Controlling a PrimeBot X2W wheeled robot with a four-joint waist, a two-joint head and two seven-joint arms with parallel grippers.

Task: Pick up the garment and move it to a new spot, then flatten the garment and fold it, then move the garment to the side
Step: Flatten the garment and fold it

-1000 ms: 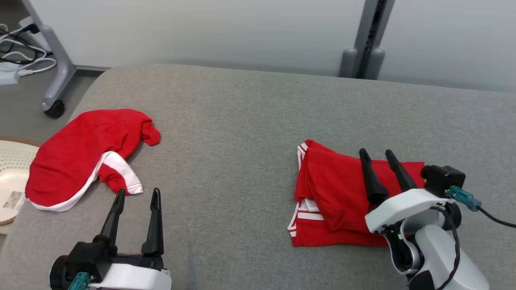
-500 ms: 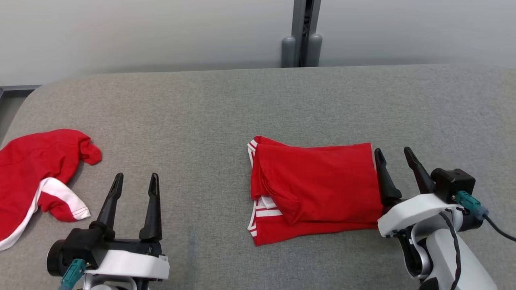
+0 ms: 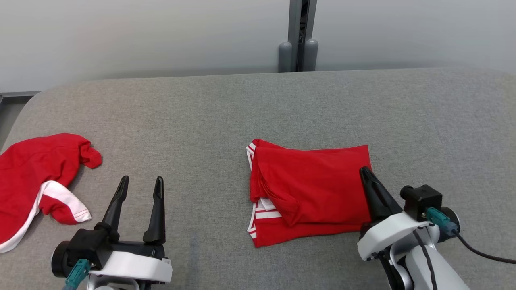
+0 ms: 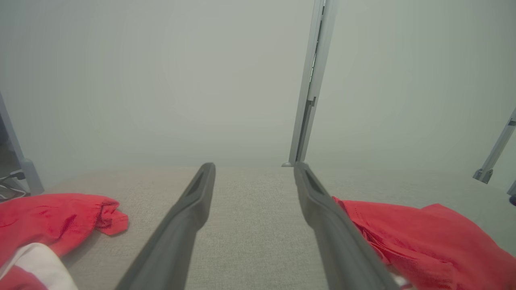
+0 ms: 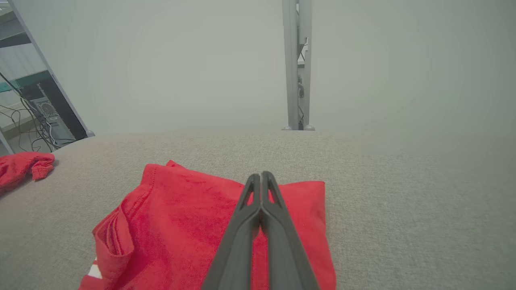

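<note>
A folded red garment [image 3: 310, 193] with white-striped trim lies flat in the middle of the grey padded table [image 3: 225, 108]. My right gripper [image 3: 365, 171] is shut, its tips well above the garment's right edge. In the right wrist view the fingers [image 5: 261, 176] press together over the red cloth [image 5: 181, 217] with nothing between them. My left gripper [image 3: 141, 179] stands open near the front left, over bare table. Between its fingers [image 4: 254, 167] is grey surface, with the folded garment [image 4: 423, 237] off to its right.
A second red garment [image 3: 32, 173] with a white band lies crumpled at the table's left edge and also shows as a red heap [image 4: 48, 217] [image 5: 24, 167] in both wrist views. A grey post [image 3: 298, 36] stands against the wall behind the table.
The head camera swung right early on, shifting the whole picture. My right gripper has gone from open to shut and moved left over the garment's right edge. The left gripper stays open.
</note>
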